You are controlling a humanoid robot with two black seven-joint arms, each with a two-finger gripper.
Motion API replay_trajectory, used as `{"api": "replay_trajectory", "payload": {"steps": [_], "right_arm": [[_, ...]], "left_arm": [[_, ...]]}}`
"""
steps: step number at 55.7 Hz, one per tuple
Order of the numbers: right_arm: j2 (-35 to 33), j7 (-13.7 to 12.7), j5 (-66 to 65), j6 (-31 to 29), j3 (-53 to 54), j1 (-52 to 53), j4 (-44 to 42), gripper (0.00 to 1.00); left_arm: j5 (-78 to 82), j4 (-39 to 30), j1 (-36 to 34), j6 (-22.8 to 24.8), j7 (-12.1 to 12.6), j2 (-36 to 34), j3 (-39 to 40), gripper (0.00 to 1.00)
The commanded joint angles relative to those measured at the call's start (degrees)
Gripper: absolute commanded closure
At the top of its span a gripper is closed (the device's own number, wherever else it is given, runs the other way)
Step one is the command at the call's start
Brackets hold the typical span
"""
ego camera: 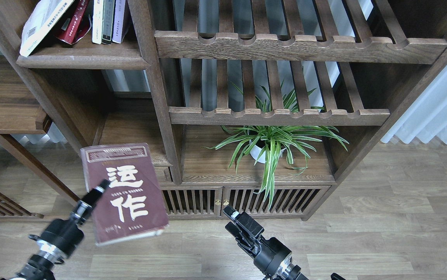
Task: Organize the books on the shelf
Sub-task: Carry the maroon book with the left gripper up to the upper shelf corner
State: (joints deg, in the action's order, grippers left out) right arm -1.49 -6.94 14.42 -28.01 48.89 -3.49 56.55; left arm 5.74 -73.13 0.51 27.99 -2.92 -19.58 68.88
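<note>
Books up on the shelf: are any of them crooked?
Yes. The white book at the left end of the shelf leans steeply, overhanging its edge, and a red book beside it tilts too. The others stand upright.

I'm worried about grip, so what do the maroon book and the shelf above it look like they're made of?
The maroon book looks like a paperback with a smooth, slightly glossy card cover; its pages show at the lower edge. The shelf looks like solid dark-stained wood with visible grain.

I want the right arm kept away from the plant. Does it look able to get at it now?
Probably yes: the right gripper sits just below the potted plant, nothing between them, leaves drooping towards it.
</note>
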Motion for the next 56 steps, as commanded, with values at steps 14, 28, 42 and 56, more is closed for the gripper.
{"api": "replay_trajectory", "payload": {"steps": [14, 28, 42, 56], "right_arm": [[0.0, -0.01, 0.17, 0.01, 0.24, 0.94, -2.14, 0.04], [0.08, 0.08, 0.17, 0.01, 0.24, 1.82, -2.58, 0.04], [0.08, 0.08, 0.17, 0.01, 0.24, 1.91, -2.67, 0.04], [0.08, 0.08, 0.26, 0.01, 0.24, 1.91, -2.58, 0.04]], "left_arm": [[-0.29, -6.06, -5.86, 0.01, 2.57, -0.45, 5.91, 1.0], [-8.47, -6.06, -18.78, 0.01, 2.57, -0.81, 9.16, 0.98], [-13.74, -6.06, -32.85, 0.01, 2.48, -4.32, 12.94, 0.98], [-14.27, -5.89, -36.37, 0.01, 3.19, -5.9, 12.59, 0.97]]}}
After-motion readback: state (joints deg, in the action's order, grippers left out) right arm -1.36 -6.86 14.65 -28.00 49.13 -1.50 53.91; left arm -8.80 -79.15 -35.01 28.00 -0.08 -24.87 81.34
